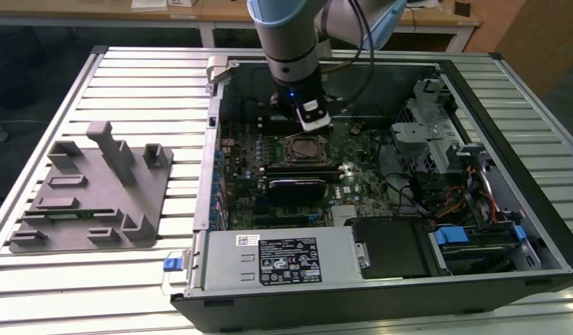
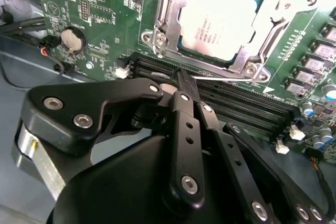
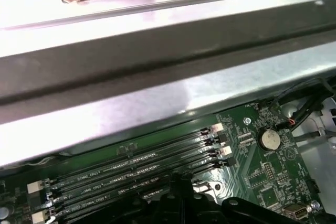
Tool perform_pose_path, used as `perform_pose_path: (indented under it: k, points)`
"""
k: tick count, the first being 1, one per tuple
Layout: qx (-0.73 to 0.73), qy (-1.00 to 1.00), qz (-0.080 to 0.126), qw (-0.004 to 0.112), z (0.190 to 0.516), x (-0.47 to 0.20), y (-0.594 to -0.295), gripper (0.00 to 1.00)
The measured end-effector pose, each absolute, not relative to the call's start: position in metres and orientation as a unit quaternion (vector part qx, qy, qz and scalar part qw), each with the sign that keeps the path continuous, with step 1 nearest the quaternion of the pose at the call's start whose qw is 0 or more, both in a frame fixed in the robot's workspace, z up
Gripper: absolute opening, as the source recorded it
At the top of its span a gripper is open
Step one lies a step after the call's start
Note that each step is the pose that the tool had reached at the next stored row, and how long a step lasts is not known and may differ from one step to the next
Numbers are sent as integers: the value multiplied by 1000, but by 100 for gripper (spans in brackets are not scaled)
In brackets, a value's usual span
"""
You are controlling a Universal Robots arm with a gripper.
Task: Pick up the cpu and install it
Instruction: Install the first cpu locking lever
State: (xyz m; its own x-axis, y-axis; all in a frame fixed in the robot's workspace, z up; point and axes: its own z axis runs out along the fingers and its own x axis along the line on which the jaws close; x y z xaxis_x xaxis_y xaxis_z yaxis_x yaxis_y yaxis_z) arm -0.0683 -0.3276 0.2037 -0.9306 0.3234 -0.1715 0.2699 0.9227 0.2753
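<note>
cpu [image 2: 220,22]: it lies flat inside the socket [image 2: 163,3] on the motherboard [image 2: 94,19], silver top up, with the metal frame around its edges. In the exterior view it is the pale square [image 1: 303,147] in the middle of the open case [image 1: 454,77].

End effector [image 2: 178,80]: the fingers are together and nothing is between them. The tips stand over the memory slots [image 2: 231,100], just beside the socket and apart from the cpu.

Risk, slots: the closed tips are very near the black slots and their small white latches. I think a low sideways move could scrape them or break a latch.

Risk, socket: I cannot tell if the frame is locked down on the cpu. If not, a knock from the arm could shift the chip on the contacts.

Risk, cables: the arm's cable [image 1: 366,56] hangs inside the case and could catch on the case wall.

Second wrist view: it shows the cpu, the socket screws and a coin battery [image 2: 70,39].

First wrist view: it shows the slots [image 3: 131,174], the same battery [image 3: 270,139] and the case wall [image 3: 157,66].

Exterior view: it shows the arm [image 1: 291,42] over the case, the grey fixture [image 1: 91,188] on the tabletop [image 1: 137,77], and the power supply [image 1: 277,258].
</note>
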Motion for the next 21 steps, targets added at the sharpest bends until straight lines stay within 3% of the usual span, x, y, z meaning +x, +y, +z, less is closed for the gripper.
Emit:
perform_pose_path:
  k: [21]
  points:
    - [152, 974, 126, 107, 192, -71, -327, 11]
